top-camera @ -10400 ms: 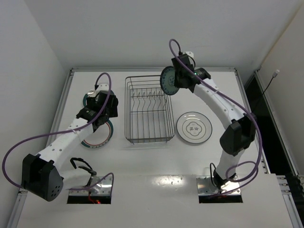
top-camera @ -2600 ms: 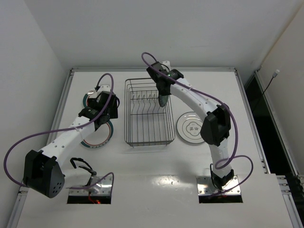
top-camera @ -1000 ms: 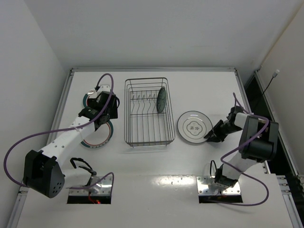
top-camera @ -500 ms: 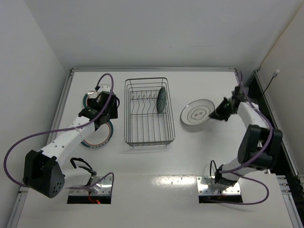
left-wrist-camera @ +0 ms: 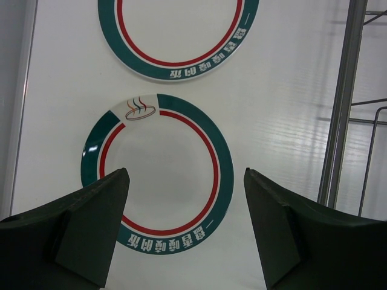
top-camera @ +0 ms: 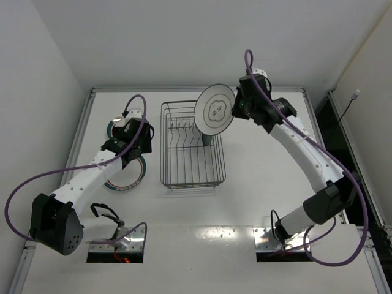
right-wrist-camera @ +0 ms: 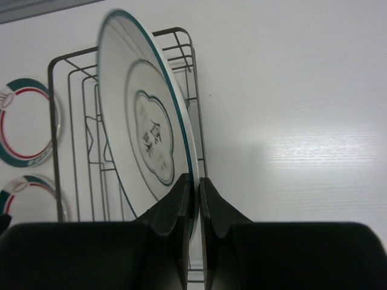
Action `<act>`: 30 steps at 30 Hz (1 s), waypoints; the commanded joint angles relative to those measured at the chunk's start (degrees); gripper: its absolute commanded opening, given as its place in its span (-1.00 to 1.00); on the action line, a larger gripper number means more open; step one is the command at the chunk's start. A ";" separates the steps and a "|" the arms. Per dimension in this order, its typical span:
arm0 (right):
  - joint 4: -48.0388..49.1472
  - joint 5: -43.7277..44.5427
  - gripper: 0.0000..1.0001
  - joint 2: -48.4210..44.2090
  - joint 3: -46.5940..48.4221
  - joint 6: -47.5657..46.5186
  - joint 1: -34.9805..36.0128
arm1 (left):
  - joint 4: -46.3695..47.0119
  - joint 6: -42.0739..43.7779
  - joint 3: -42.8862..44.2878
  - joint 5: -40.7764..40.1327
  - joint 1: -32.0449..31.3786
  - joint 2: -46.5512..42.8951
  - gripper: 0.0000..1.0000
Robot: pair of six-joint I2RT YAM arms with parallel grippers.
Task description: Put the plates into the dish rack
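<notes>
Four plates showed. A white plate (top-camera: 215, 116) hung tilted above the rack's (top-camera: 193, 160) far right corner, its rim pinched by the right claw (right-wrist-camera: 195, 183). Another plate (top-camera: 206, 141) stood on edge inside the rack, mostly hidden behind it. A banded plate (left-wrist-camera: 158, 175) and a second banded plate (left-wrist-camera: 178, 36) lay flat left of the rack. The left claw (left-wrist-camera: 186, 175) hovered over the first, fingers spread wide.

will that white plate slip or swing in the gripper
The round white ceramic plate looks glossy, so it might slip. The right gripper pinches only its rim, so it may pivot. Dropped onto the dark wire rack, it could chip.
</notes>
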 commanded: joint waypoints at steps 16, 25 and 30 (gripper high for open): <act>-18.34 33.61 -1.00 22.79 27.02 -2.42 14.31 | 0.46 -0.73 2.04 -1.06 -0.35 -0.12 0.48; -20.63 38.81 -1.00 32.90 37.84 -7.96 18.01 | 0.46 -0.73 2.04 -1.06 -0.35 -0.12 0.48; -21.25 36.79 -1.00 34.84 33.81 -7.34 19.23 | 0.46 -0.73 2.04 -1.06 -0.35 0.40 0.48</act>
